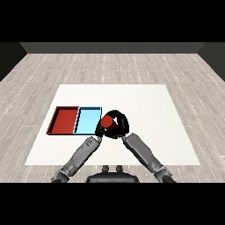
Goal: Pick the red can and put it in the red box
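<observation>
The red can (107, 122) is just right of the light blue tray's right edge, held by my right hand (119, 126), whose black fingers curl round it. Whether the can rests on the table or hangs above it is not clear. The red tray (64, 119) lies at the left with nothing in it. The light blue tray (88, 121) lies beside it on the right. My left hand (100, 133) sits close below the can, next to the blue tray's near right corner, and merges with the right hand's dark shape.
The white table (149, 105) stretches wide to the right of and behind the hands. Both grey forearms come in from the lower corners and meet near the table's middle.
</observation>
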`<state>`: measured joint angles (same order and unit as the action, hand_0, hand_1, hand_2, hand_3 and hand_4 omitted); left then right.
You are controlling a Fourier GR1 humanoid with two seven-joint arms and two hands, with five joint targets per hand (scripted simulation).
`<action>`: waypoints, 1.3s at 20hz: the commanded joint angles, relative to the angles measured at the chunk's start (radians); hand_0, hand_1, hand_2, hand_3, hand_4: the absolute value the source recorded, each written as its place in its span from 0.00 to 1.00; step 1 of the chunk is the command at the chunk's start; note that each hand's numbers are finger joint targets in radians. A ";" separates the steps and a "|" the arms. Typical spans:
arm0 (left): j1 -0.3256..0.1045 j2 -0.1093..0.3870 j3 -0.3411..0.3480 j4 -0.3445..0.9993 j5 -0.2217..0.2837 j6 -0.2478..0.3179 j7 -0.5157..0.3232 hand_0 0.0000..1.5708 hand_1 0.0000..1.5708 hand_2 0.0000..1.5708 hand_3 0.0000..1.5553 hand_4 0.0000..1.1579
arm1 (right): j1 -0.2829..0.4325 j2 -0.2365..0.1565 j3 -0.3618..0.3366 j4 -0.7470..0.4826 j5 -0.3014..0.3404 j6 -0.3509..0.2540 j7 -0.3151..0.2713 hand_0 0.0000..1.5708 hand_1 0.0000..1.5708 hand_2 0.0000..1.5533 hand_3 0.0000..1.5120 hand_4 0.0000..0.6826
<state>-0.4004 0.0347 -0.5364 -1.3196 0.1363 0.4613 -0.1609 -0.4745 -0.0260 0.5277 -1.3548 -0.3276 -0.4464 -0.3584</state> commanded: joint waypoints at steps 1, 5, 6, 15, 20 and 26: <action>0.018 -0.033 -0.005 -0.023 -0.028 -0.002 0.069 1.00 1.00 0.99 0.93 0.82 | 0.024 0.025 0.018 0.008 -0.002 0.012 -0.025 0.95 0.95 0.93 0.92 0.76; -0.012 -0.033 -0.077 0.084 0.006 0.095 -0.005 1.00 1.00 0.96 0.89 0.82 | -0.048 0.025 0.009 0.020 -0.018 0.009 0.005 0.94 0.94 0.93 0.92 0.82; -0.077 -0.033 -0.111 0.099 0.002 0.169 0.025 1.00 1.00 0.94 0.86 0.77 | 0.003 0.025 0.015 -0.010 -0.004 0.018 -0.027 0.94 0.94 0.92 0.92 0.82; -0.044 -0.029 0.010 -0.016 -0.038 0.099 0.076 1.00 1.00 0.97 0.92 0.75 | 0.033 0.025 0.034 -0.042 0.014 -0.004 -0.030 0.97 0.97 0.94 0.92 0.80; -0.002 -0.032 -0.069 -0.016 0.028 0.149 -0.012 1.00 1.00 0.98 0.94 0.89 | 0.028 0.025 0.008 -0.022 -0.085 0.083 -0.068 0.89 0.89 0.91 0.91 0.69; -0.047 -0.032 -0.024 0.030 0.040 0.117 -0.017 1.00 1.00 1.00 0.96 0.98 | 0.009 0.025 -0.001 -0.052 -0.005 0.069 0.000 0.00 0.00 0.00 0.00 0.00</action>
<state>-0.4130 0.0449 -0.5504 -1.3216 0.1676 0.5746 -0.1949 -0.4663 -0.0258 0.5210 -1.3942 -0.3413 -0.4052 -0.3663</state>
